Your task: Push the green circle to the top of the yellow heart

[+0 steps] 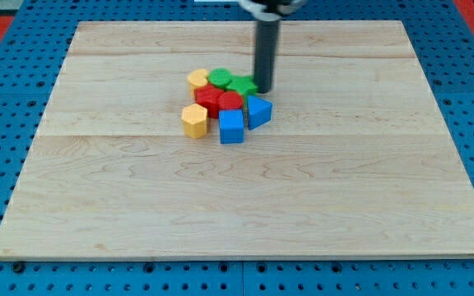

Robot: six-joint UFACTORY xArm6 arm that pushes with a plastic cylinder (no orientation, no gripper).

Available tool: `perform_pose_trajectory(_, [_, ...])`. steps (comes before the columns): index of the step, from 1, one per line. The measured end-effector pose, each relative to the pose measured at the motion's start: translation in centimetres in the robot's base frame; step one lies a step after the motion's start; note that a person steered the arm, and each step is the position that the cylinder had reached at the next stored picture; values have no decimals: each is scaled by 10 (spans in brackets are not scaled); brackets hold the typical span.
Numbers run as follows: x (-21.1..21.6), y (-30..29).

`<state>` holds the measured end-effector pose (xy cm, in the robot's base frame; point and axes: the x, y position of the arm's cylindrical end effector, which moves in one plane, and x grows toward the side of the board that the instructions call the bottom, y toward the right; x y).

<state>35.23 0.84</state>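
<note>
The blocks sit in one tight cluster just above the board's middle. The green circle [219, 78] is at the cluster's top, between the yellow heart [197, 79] on its left and a green star-like block [242, 85] on its right. My tip [265, 89] stands at the right edge of the green star-like block, touching or nearly touching it, to the right of the green circle. Two red blocks [219, 99] lie just below the greens.
A yellow hexagon [194, 120] lies at the cluster's lower left. A blue cube [231, 126] and a blue wedge-like block [258, 111] lie at the lower right. The wooden board [237, 205] rests on a blue perforated table.
</note>
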Motion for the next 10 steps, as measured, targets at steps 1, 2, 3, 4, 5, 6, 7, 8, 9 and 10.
perform_pose_trajectory(1, [-1, -53])
perform_pose_trajectory(2, [-2, -98])
perform_pose_trajectory(3, [-2, -135])
perform_pose_trajectory(4, [-12, -77])
perform_pose_trajectory(5, [-36, -70])
perform_pose_trajectory(6, [-37, -125])
perform_pose_trajectory(7, [-29, -187])
perform_pose_trajectory(8, [-67, -200])
perform_pose_trajectory(9, [-25, -191])
perform_pose_trajectory(10, [9, -209])
